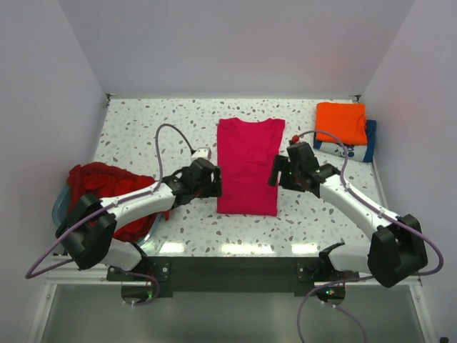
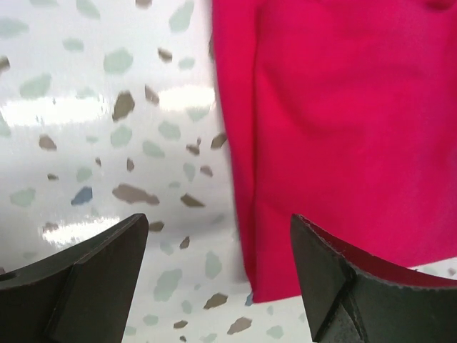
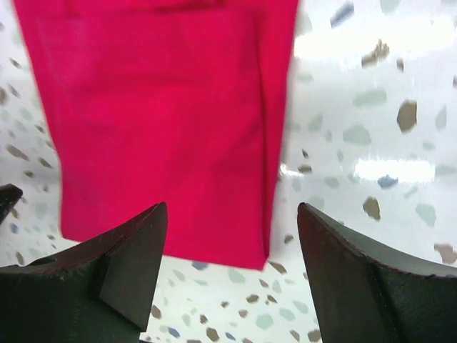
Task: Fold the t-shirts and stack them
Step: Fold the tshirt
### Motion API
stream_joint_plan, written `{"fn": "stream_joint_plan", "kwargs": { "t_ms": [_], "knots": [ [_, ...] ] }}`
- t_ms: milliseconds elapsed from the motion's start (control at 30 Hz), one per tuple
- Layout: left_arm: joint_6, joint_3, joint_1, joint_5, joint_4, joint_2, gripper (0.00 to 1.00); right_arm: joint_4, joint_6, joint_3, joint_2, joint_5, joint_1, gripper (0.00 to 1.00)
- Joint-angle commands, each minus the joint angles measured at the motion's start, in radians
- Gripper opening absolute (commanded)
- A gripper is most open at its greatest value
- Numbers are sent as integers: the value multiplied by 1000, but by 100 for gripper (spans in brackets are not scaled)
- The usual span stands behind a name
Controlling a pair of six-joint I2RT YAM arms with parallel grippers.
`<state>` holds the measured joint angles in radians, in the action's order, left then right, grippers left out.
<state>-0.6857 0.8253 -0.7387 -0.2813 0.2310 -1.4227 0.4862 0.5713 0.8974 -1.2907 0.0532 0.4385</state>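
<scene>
- A magenta-pink t-shirt [image 1: 247,166] lies flat in the middle of the counter [image 1: 143,128]. It is folded into a long narrow rectangle, with the neckline at the far end and the hem toward the arms.
- The left gripper [image 1: 212,180] hovers just beside the shirt's left edge, near the hem end. In the left wrist view its 2 fingers are spread wide with nothing between them [image 2: 218,271]. The shirt's folded left edge [image 2: 243,179] runs down the counter beneath the gap.
- The right gripper [image 1: 277,171] hovers just beside the shirt's right edge, opposite the left one. In the right wrist view its jaws are also spread wide and hold nothing [image 3: 232,264]. The shirt's right edge and lower corner [image 3: 264,243] lie on the counter below them.
- At the far right corner, a folded orange t-shirt [image 1: 341,121] rests on top of a folded navy blue t-shirt with white print [image 1: 369,139].
- At the near left, a loose heap of dark red t-shirts [image 1: 107,189] sits in a pale blue tub [image 1: 60,207], partly hidden by the left arm.
- The counter is white with scattered grey and brown flecks.
</scene>
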Motion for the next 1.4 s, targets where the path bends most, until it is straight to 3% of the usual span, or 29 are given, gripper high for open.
{"fn": "stream_joint_plan", "kwargs": {
  "t_ms": [0, 467, 1100, 1367],
  "knots": [
    [-35, -77, -17, 27, -80, 68, 85, -12, 24, -77, 103, -42, 3, 77],
    [-126, -198, -122, 73, -176, 80, 85, -66, 102, -345, 254, -99, 5, 75],
    [-206, -227, -166, 25, -150, -4, 81, -170, 163, -407, 173, -82, 74, 71],
    [-213, -230, -174, 16, -153, -28, 72, -199, 179, -416, 122, -56, 112, 70]
  ]
}}
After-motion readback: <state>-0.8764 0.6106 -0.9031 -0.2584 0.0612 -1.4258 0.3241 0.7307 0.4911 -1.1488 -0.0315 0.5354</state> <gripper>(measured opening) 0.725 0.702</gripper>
